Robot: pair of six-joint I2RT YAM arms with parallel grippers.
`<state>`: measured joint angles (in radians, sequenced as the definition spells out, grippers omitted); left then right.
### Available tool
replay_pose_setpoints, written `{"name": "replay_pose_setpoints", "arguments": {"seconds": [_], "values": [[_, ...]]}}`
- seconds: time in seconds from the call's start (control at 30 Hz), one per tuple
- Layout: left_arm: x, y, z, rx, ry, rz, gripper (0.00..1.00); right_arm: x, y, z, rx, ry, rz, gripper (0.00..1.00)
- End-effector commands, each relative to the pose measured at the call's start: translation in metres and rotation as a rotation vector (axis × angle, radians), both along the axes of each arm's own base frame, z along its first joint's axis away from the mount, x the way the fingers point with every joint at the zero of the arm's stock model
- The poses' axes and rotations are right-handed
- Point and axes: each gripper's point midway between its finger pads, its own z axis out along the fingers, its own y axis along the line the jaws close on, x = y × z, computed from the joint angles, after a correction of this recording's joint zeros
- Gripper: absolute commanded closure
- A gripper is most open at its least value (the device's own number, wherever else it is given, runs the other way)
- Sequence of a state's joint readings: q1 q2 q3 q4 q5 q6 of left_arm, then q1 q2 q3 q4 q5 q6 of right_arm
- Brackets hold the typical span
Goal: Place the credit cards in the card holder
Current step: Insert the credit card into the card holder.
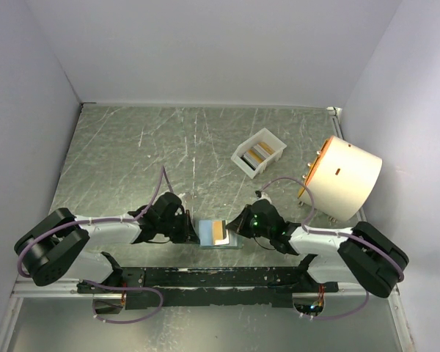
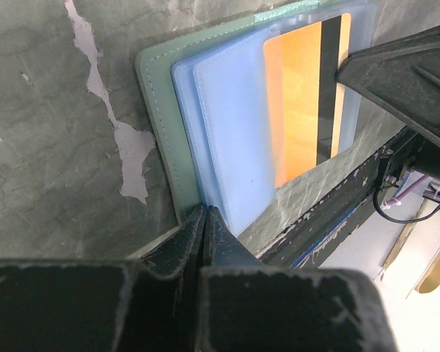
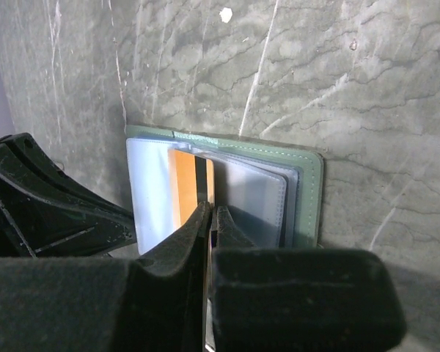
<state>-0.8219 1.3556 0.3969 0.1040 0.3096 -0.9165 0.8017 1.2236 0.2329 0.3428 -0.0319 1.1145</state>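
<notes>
Top external view: the card holder (image 1: 207, 236) lies open on the table (image 1: 132, 161), close to the near edge and just ahead of the black base rail (image 1: 220, 277). The left pincer (image 1: 193, 229) is at its left side and the right pincer (image 1: 240, 226) at its right, so both flanks are hemmed in. A gold credit card (image 1: 220, 232) shows on the open sleeves. Beyond the holder the table runs bare to the back wall. The white tray (image 1: 242, 165), with more credit cards (image 1: 260, 152) inside, sits well apart toward the far right. A cream drum-shaped object (image 1: 345, 176) is near the tray, by the right wall.

Left wrist view: the left pincer (image 2: 205, 216) is squeezed shut on the holder's near edge, its tips meeting where the green cover (image 2: 158, 110) and the pale blue sleeves end. The gold card (image 2: 301, 110), dark stripe along one side, lies partly under a clear sleeve. The other arm's black fingertip covers the middle of its striped edge. The rail runs just beside the holder's lower edge.

Right wrist view: the right pincer (image 3: 207, 213) is closed tight, its tips pinching the striped edge of the gold card (image 3: 182, 192). The green cover's stitched border (image 3: 308, 198) lies flat, with bare table beyond it. The left arm crowds the opposite side.
</notes>
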Motion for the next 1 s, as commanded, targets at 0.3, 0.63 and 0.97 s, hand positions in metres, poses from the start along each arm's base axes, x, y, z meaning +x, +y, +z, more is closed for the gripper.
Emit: {"name": "replay_pose_setpoints", "arguments": {"seconds": [0.3,0.63,0.97], "values": [[-0.016,0.012,-0.023,0.085,0.043,-0.013,0.91,-0.011,0.012,-0.01,-0.029,0.03,0.057,1.0],[-0.017,0.012,-0.022,0.088,0.043,-0.014,0.91,-0.008,0.012,-0.008,-0.127,0.025,0.083,0.76],[-0.017,0.009,-0.023,0.085,0.047,-0.018,0.91,-0.011,0.02,-0.003,-0.119,0.015,0.121,0.64]]}}
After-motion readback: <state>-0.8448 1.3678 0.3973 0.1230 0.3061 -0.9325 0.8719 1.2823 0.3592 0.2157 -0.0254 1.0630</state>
